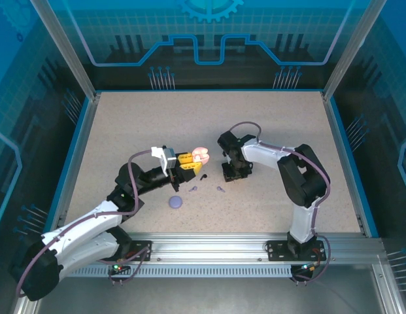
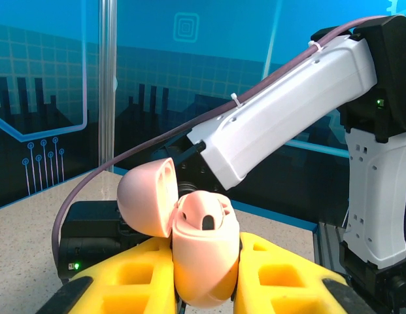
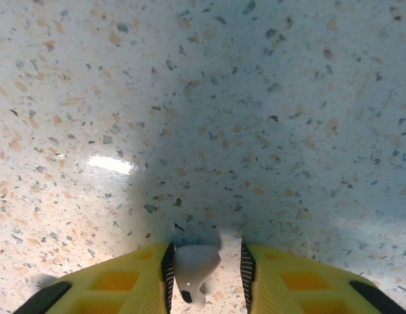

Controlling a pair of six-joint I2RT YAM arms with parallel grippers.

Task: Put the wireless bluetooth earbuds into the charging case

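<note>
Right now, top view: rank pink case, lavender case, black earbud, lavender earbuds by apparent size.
1. pink case, open, and lavender case: nearly alike. The pink one is raised nearer the camera, so I won't rank them.
2. black earbud and the two lavender earbuds: tiny, alike.

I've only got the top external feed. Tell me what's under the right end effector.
Observer: A pale earbud lies on the table between the yellow fingers of the right end effector, with a gap on one side.
Operator: Now report the pink case's lid.
Observer: The left end effector clamps the pink case; its lid is swung open.
Operator: Check the cavity.
Observer: One dark slot shows inside; whether an earbud sits there, I cannot tell.
</note>
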